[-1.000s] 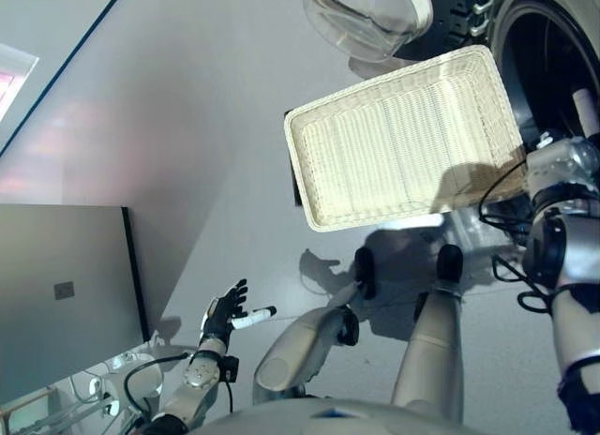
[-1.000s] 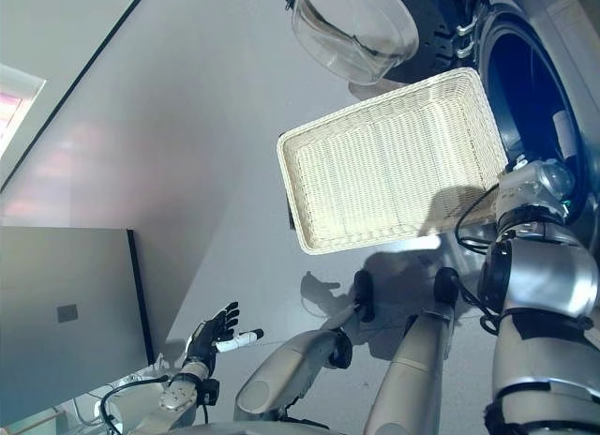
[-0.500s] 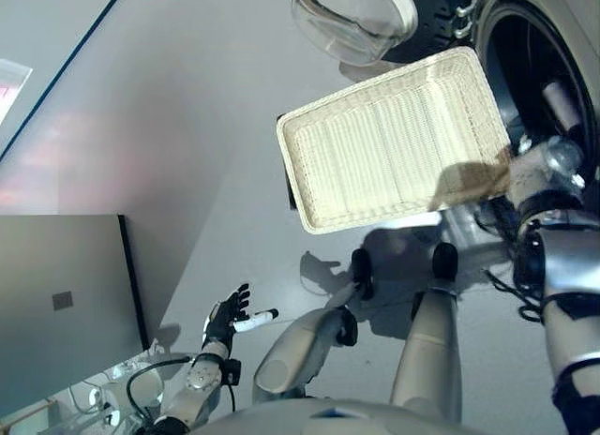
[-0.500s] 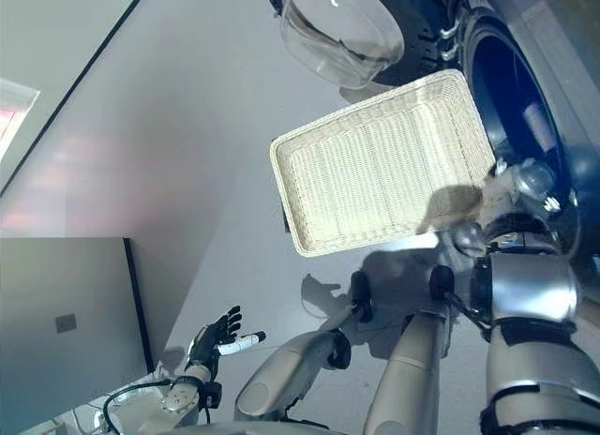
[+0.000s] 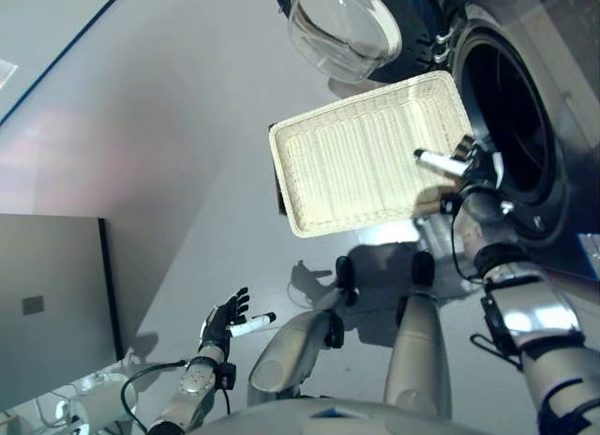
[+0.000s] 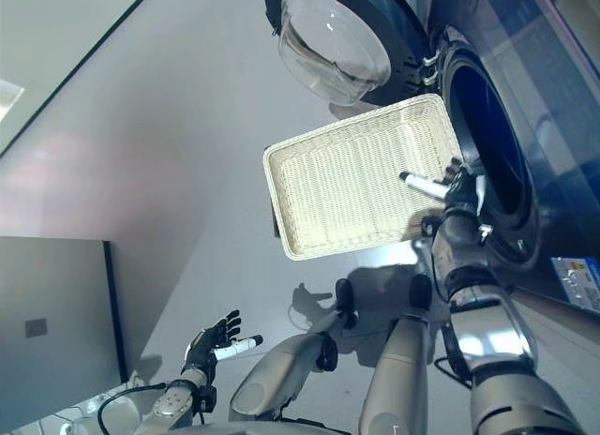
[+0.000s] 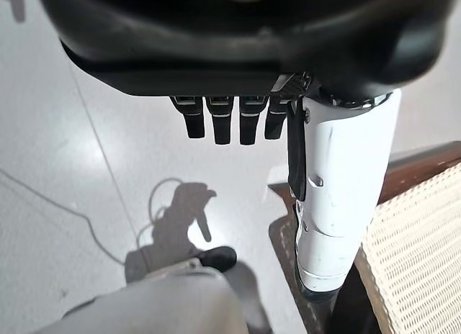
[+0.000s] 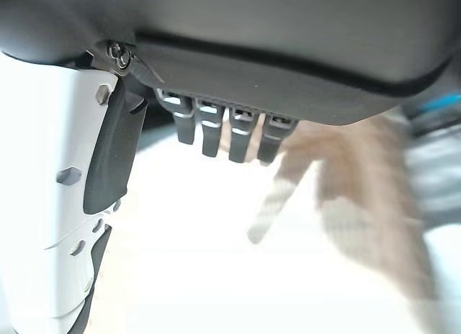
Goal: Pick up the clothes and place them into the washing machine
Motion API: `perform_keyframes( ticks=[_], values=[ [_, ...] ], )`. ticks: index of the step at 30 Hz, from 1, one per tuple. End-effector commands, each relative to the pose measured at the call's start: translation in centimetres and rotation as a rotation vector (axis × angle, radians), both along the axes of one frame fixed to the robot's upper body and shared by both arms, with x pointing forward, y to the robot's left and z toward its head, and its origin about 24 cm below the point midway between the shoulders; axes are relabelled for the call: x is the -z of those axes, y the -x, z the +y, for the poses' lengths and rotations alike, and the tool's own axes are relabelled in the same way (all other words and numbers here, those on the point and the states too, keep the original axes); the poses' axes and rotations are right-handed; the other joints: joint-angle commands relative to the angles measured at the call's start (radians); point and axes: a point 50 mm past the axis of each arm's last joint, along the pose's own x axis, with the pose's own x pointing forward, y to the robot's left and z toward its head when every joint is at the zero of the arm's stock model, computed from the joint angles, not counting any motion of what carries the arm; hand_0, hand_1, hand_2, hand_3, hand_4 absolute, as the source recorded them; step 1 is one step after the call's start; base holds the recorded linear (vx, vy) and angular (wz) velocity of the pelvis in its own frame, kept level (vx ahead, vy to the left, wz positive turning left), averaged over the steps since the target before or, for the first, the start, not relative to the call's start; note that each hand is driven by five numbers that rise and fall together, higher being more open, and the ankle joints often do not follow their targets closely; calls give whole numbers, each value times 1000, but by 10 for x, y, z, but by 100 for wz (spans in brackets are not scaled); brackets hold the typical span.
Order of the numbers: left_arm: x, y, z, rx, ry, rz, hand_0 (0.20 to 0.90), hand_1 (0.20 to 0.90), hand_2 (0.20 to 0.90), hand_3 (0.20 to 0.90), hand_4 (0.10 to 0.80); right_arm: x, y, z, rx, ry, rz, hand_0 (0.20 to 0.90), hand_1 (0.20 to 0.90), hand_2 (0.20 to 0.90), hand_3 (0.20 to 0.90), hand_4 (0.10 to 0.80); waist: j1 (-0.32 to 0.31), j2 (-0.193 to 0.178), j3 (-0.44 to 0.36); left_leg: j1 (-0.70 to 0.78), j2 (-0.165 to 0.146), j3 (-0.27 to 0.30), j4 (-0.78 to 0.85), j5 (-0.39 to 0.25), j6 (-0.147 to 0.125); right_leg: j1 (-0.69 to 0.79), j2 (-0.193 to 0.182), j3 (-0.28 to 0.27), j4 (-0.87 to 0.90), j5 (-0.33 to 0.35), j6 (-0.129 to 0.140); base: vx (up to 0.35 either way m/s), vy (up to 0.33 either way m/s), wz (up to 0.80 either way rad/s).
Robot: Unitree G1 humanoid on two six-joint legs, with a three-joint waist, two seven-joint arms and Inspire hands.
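The right hand (image 5: 466, 166) is hanging over the near right corner of the white wicker basket (image 5: 356, 163), its white-covered thumb sticking out across the weave and its fingers relaxed, gripping nothing. In its own wrist view the fingers (image 8: 216, 136) are hanging straight beside the thumb, and past them everything is smearing into pale blur; a brownish streak there is too vague to name. Just beyond this hand, on its far side from the basket, the washing machine (image 6: 487, 144) is gaping with its drum dark, so whatever is lying inside is not showing. The round glass door (image 5: 342, 22) is standing swung open further off, past the basket's far edge, partly cut off by the frame. No clothes are showing in the basket, in either hand or on the floor (image 5: 169, 126).

The left hand (image 5: 223, 322) is hovering well apart from all this, high over the grey floor, fingers spread and thumb out, holding nothing. Its wrist view is showing straight fingers (image 7: 225, 122) and, beyond the thumb, a corner of the basket's weave. A grey panel (image 5: 47, 294) is standing beside that hand, cut off at the edge.
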Motion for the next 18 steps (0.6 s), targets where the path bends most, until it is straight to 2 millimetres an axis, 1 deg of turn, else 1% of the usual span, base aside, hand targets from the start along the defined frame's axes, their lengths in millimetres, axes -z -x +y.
perform_keyframes(
  ticks=[1,4,8,11,12,14,18],
  values=[
    [7,23,39,-78,-112,70,900,900,900,900,800,-12,-3,4,-72,71,-81,900,900,900,900,800,18,-42,-79,-81,-2,7,105,-23,-87,104,36,-36,-151,53,-23,-7,-42,6],
    [5,20,42,-74,-122,59,900,900,900,900,800,2,3,5,-67,54,-43,900,900,900,900,800,24,-63,-83,-70,0,0,109,-27,-85,123,37,-41,-162,57,-21,-2,-40,2],
    [5,21,48,-85,-143,70,900,900,900,900,800,29,20,4,-51,23,33,900,900,900,900,800,25,-101,-93,-37,6,-9,107,-30,-86,167,43,-50,-178,57,-19,42,-52,7],
    [7,22,51,-102,-157,84,900,900,900,900,800,58,42,6,-44,-9,113,900,900,900,900,800,24,-139,-112,0,12,-20,94,-32,-88,214,42,-60,-207,59,-15,80,-64,2],
    [7,22,53,-106,-167,90,900,900,900,900,800,70,52,6,-42,-13,156,900,900,900,900,800,23,-155,-122,17,14,-25,88,-33,-90,235,43,-64,-221,60,-13,104,-84,4],
    [9,24,54,-113,-176,102,900,900,900,900,800,87,67,9,-33,-22,211,900,900,900,900,800,25,-181,-144,42,17,-31,74,-30,-92,269,42,-72,-249,67,-9,104,-75,8],
    [15,28,56,-140,-195,151,900,900,900,900,800,126,107,19,-14,-59,343,900,900,900,900,800,15,-232,-185,107,22,-39,38,-30,-98,339,41,-83,-302,79,-1,91,-59,9]
  ],
)
